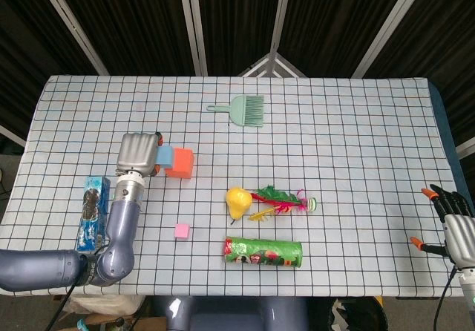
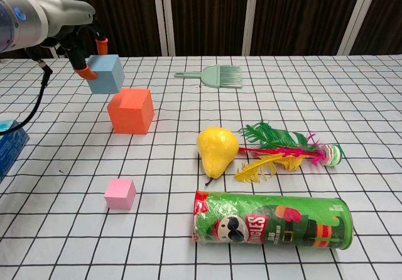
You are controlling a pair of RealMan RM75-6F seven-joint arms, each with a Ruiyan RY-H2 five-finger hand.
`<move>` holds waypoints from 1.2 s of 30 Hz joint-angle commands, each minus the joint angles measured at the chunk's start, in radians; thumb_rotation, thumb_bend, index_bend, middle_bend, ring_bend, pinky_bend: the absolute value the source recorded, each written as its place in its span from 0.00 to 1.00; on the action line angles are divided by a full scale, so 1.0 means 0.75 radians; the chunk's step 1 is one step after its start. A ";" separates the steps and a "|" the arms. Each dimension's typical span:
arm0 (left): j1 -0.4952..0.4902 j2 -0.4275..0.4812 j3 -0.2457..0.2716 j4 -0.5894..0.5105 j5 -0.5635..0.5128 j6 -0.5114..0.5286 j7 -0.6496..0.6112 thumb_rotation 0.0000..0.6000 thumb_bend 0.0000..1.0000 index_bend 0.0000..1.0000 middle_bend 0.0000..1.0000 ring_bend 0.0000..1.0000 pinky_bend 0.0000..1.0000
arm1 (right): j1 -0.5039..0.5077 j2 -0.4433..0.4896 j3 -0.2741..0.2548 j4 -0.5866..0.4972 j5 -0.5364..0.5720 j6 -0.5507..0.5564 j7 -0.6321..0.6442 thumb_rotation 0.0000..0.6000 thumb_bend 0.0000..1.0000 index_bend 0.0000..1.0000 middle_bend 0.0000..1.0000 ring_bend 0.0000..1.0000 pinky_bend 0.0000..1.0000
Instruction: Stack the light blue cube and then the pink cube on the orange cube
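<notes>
My left hand [image 1: 138,153] [image 2: 74,34] holds the light blue cube [image 2: 105,73] [image 1: 163,156] in the air, just above and to the left of the orange cube [image 2: 131,110] [image 1: 180,163]. The blue cube hangs slightly tilted, its lower edge close over the orange cube's top left corner. The small pink cube [image 2: 120,193] [image 1: 182,231] lies on the checked cloth nearer the front edge. My right hand [image 1: 455,225] rests at the table's right edge, fingers apart, holding nothing.
A yellow pear [image 2: 217,150], coloured feathers [image 2: 282,150] and a green chips can [image 2: 271,220] lie right of the cubes. A green brush [image 2: 213,76] sits at the back. A blue packet [image 1: 92,211] lies at the left edge.
</notes>
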 commanded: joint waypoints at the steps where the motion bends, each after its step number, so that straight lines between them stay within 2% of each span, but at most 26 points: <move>1: -0.020 -0.016 -0.004 0.035 -0.022 -0.008 0.005 1.00 0.31 0.40 0.92 0.77 0.85 | 0.001 0.000 -0.001 0.000 0.000 -0.004 -0.002 1.00 0.15 0.14 0.09 0.10 0.05; 6: -0.047 -0.037 -0.019 0.091 -0.055 -0.043 -0.002 1.00 0.31 0.40 0.93 0.77 0.85 | 0.008 -0.005 -0.003 0.002 0.004 -0.021 -0.015 1.00 0.15 0.14 0.09 0.10 0.05; 14: -0.087 -0.075 -0.004 0.147 -0.077 -0.084 0.008 1.00 0.31 0.40 0.93 0.77 0.85 | 0.008 -0.005 -0.001 0.003 0.014 -0.026 -0.018 1.00 0.15 0.14 0.09 0.10 0.05; 36: -0.132 -0.128 0.017 0.206 -0.102 -0.068 0.023 1.00 0.31 0.40 0.92 0.77 0.85 | 0.007 0.000 -0.001 0.003 0.011 -0.023 -0.005 1.00 0.15 0.14 0.09 0.10 0.05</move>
